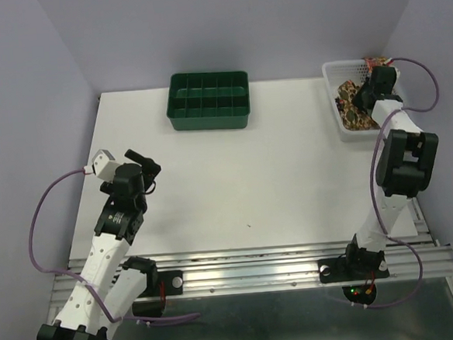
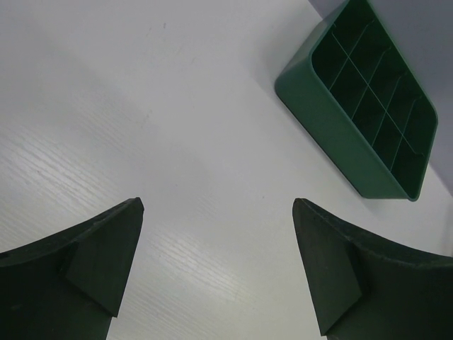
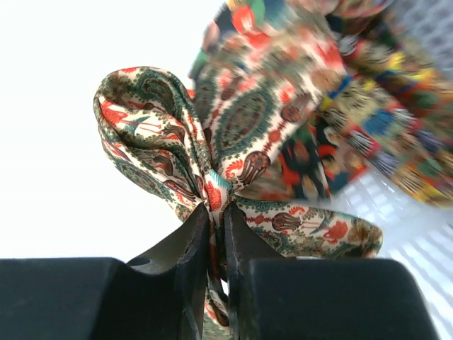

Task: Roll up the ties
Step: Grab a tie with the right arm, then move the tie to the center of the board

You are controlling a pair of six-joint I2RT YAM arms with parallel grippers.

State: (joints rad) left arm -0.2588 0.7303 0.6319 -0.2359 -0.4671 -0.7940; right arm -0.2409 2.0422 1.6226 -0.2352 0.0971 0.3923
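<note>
The left gripper (image 2: 218, 205) hangs over bare table (image 2: 141, 106) with its fingers spread wide, holding and touching nothing. The tray (image 2: 333, 120) sits ahead and to its right, well apart. At the far right, the right gripper (image 3: 216, 212) is nearly closed, pinching a bunched fold of one tie (image 3: 156, 134) over the basket (image 3: 403, 234). More ties (image 3: 368, 106) lie heaped in the basket behind it.

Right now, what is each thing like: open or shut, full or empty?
left gripper: open, holding nothing.
right gripper: shut, pinching a fold of the ties.
ties: bunched up in the white basket, not rolled.
white basket: holding the ties.
green tray: upright, compartments empty.
</note>
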